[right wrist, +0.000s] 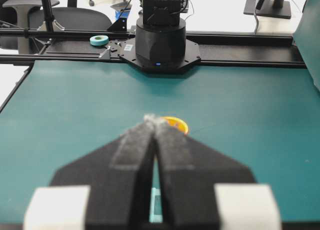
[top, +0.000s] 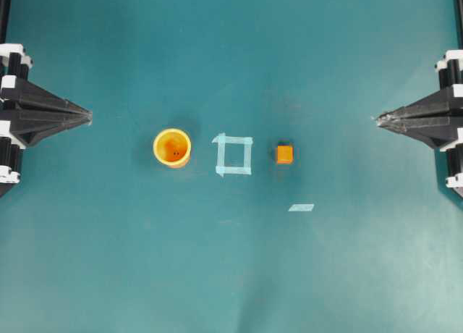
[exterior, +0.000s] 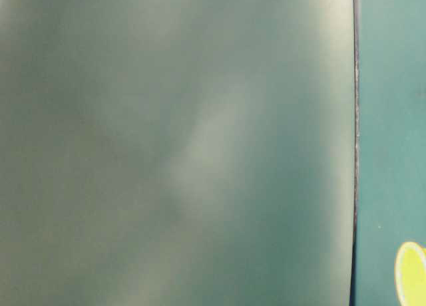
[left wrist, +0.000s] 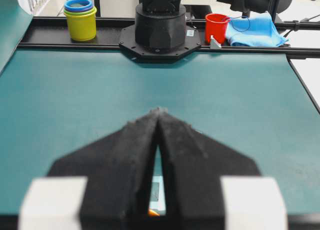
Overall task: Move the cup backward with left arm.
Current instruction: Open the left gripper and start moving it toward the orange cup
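Your left gripper (top: 88,116) pinched closed at the table (top: 231,275) edge, well apart from the cup (top: 172,147), right gripper (top: 379,119) closed too, cube (top: 284,154) beyond the tape square (top: 234,154)

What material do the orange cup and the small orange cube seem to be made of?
The cup looks like smooth moulded plastic: even orange-yellow colour, a thin lighter rim, a faint sheen. The cube shows a flat matt orange top with crisp edges; it may be plastic, foam or painted wood, and the pictures leave that open.
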Available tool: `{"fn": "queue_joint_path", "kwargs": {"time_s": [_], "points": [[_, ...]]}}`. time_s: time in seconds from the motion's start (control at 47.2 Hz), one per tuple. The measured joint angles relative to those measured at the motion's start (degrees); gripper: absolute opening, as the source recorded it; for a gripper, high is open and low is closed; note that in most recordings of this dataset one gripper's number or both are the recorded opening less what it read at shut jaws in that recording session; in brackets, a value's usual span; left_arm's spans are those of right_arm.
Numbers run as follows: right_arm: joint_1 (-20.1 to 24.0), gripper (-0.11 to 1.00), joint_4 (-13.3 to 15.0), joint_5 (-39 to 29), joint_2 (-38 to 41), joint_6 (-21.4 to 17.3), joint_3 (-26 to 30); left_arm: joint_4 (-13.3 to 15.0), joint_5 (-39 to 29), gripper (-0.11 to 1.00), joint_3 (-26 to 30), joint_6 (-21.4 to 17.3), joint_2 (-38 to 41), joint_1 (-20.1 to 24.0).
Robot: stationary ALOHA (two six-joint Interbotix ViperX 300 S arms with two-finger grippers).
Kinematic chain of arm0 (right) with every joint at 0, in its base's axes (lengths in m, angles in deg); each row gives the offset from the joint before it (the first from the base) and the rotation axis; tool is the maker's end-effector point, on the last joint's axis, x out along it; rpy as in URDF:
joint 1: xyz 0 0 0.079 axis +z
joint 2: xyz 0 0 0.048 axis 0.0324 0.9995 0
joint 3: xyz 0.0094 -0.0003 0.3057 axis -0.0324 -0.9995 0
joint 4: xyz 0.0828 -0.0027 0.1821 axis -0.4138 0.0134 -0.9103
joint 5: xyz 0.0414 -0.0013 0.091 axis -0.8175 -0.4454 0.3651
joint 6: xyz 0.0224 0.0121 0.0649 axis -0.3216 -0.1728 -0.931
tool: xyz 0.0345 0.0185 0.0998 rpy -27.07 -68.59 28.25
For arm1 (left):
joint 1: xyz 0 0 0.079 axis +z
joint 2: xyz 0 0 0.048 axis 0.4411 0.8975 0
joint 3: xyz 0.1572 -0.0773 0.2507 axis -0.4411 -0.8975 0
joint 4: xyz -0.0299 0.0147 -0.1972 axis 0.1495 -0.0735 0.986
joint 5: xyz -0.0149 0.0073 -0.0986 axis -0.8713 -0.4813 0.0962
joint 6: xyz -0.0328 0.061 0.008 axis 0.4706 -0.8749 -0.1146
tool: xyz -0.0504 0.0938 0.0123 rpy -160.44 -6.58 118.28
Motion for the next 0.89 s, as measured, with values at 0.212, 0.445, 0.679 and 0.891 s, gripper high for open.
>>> {"fn": "queue_joint_path", "kwargs": {"time_s": [0.212, 0.445, 0.679, 0.891], "points": [[0.00, 0.00, 0.00, -1.85, 1.05, -0.26, 1.49, 0.00, -1.93, 0.00, 0.00, -0.35, -1.14, -0.09], [0.00, 0.00, 0.09, -2.72, 2.02, -0.26, 2.11, 0.00, -2.46, 0.00, 0.00, 0.26, -1.23, 0.00], [0.00, 0.00, 0.00, -2.72, 2.02, -0.26, 2.20, -0.09, -2.46, 0.02, -0.09, -0.26, -0.44, -0.09], [0.00, 0.00, 0.00, -2.81, 2.02, -0.26, 2.20, 0.00, -2.46, 0.41, -0.53, -0.35, 1.23, -0.09]]}}
